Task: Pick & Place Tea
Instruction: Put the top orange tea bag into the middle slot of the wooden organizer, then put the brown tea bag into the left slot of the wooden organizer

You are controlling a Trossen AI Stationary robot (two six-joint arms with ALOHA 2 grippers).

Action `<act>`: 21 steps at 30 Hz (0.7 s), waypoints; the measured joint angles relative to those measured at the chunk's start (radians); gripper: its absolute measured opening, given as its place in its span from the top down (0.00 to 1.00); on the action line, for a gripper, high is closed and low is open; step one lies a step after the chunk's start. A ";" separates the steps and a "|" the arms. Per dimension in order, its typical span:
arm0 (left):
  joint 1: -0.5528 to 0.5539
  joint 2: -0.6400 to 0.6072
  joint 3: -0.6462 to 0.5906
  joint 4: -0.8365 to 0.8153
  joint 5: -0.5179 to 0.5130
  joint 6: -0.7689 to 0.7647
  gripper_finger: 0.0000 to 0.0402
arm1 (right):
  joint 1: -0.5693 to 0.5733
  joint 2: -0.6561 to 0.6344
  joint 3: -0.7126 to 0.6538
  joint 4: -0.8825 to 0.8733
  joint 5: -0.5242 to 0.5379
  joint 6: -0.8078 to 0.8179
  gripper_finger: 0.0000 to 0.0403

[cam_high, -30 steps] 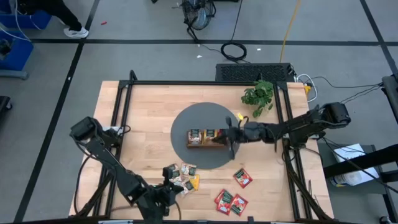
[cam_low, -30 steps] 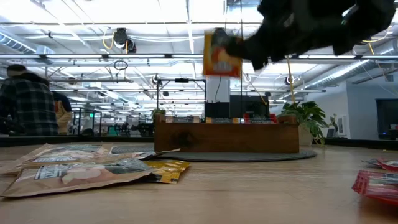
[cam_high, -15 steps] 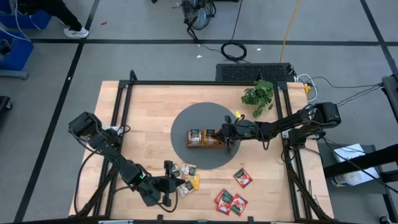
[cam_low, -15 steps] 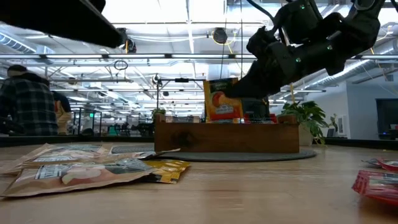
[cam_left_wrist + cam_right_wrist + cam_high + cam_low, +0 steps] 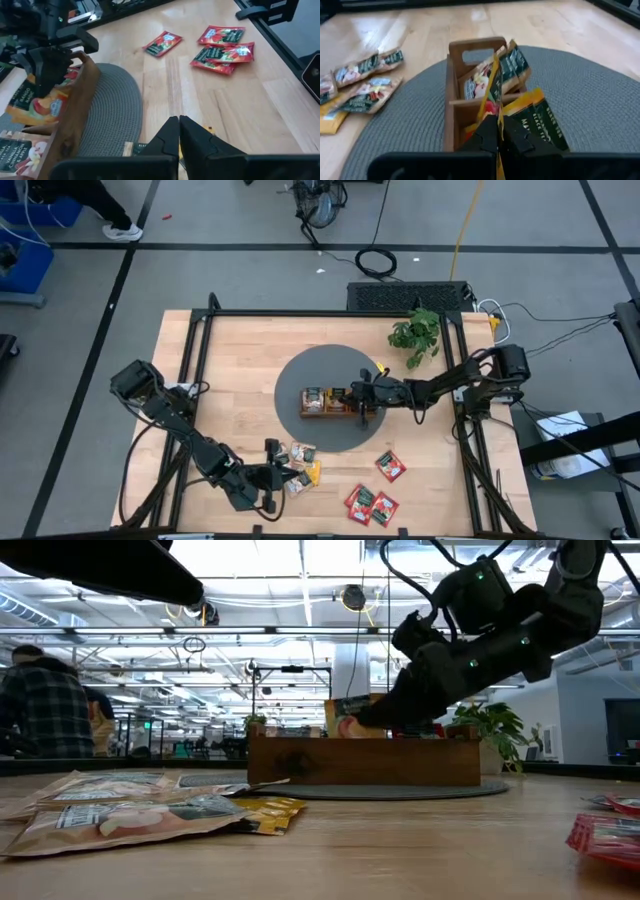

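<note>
— Where is your right gripper (image 5: pixel 357 396), and what has it got?

— It hangs over the wooden tray (image 5: pixel 318 411) that sits on the round grey mat (image 5: pixel 300 375) in the middle of my table (image 5: pixel 230 350). My fingers there are pressed together on 1 orange-yellow tea sachet (image 5: pixel 496 95), pinching its upper edge. The sachet stands nearly upright with its lower part down inside the tray; in the low view its top (image 5: pixel 350 716) shows just above the tray wall (image 5: pixel 365 760).

— Which compartment?

— From my right wrist camera it looks like the middle one, but I cannot say for sure. Other sachets with dark green labels (image 5: pixel 512 62) already stand in the tray on both sides of it.

— And the left gripper (image 5: pixel 268 478)?

— It is in the air above the near part of the table, just beside the heap of pale tan sachets (image 5: pixel 292 454). Its fingers (image 5: pixel 172 135) are closed against each other and hold nothing.

— Where is the rest of the tea?

— The tan sachets lie flat in a loose pile near my left gripper, with a yellow one (image 5: pixel 313 473) at the pile's edge. 1 red sachet (image 5: pixel 390 466) lies apart from 3 overlapping red ones (image 5: pixel 370 504), all flat on the bare wood, nearer my right side. A small potted plant (image 5: pixel 416 333) stands at the far right corner.
</note>
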 joint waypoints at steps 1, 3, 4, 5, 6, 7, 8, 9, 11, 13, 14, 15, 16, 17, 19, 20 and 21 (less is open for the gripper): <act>0.000 0.000 0.000 0.000 0.001 0.003 0.97 | 0.000 0.001 0.000 -0.003 0.000 0.001 1.00; 0.000 0.000 0.000 0.000 0.002 0.003 0.99 | 0.000 0.001 -0.001 0.002 -0.001 -0.004 0.99; 0.000 0.000 0.000 -0.001 0.002 0.003 0.99 | 0.000 0.000 -0.001 0.011 -0.001 -0.006 0.98; 0.000 0.000 0.000 0.000 0.002 0.002 0.98 | 0.000 0.000 0.000 0.012 -0.002 -0.005 0.97; 0.000 0.000 0.000 0.001 0.002 -0.001 0.97 | 0.000 0.000 0.000 0.011 -0.002 0.002 0.96; 0.000 0.000 0.000 0.002 0.002 -0.008 0.96 | 0.000 0.000 0.000 0.009 -0.002 0.013 0.94; 0.000 0.000 0.000 0.001 0.002 -0.012 0.95 | 0.000 0.000 0.000 0.004 0.000 0.025 0.92; 0.000 0.000 0.000 0.001 0.002 -0.018 0.93 | 0.000 0.000 0.000 -0.002 0.001 0.037 0.90; 0.000 0.000 0.000 0.003 0.002 -0.026 0.92 | 0.000 0.000 0.000 -0.017 0.026 0.065 0.85; 0.000 0.000 0.000 0.008 0.002 -0.026 0.91 | 0.000 0.000 0.000 -0.042 0.052 0.079 0.81; 0.000 0.000 0.000 0.008 0.002 -0.025 0.91 | 0.000 0.000 0.000 -0.047 0.053 0.079 0.78; 0.000 0.000 0.000 0.008 0.002 -0.025 0.92 | 0.000 0.000 0.000 -0.045 0.053 0.079 0.76; 0.000 0.000 0.000 0.007 0.002 -0.025 0.92 | 0.000 0.000 0.000 -0.038 0.053 0.079 0.74; 0.000 0.000 0.000 0.006 0.002 -0.025 0.93 | 0.000 -0.002 0.000 -0.028 0.053 0.078 0.72; 0.000 0.000 0.000 0.003 0.002 -0.020 0.94 | 0.000 -0.018 0.000 -0.014 0.053 0.058 0.69; 0.000 0.000 0.000 0.003 0.002 -0.014 0.95 | 0.000 -0.034 0.000 -0.010 0.053 0.042 0.67; 0.000 0.000 0.000 0.003 0.002 -0.008 0.96 | 0.002 -0.053 0.000 -0.006 0.053 0.029 0.67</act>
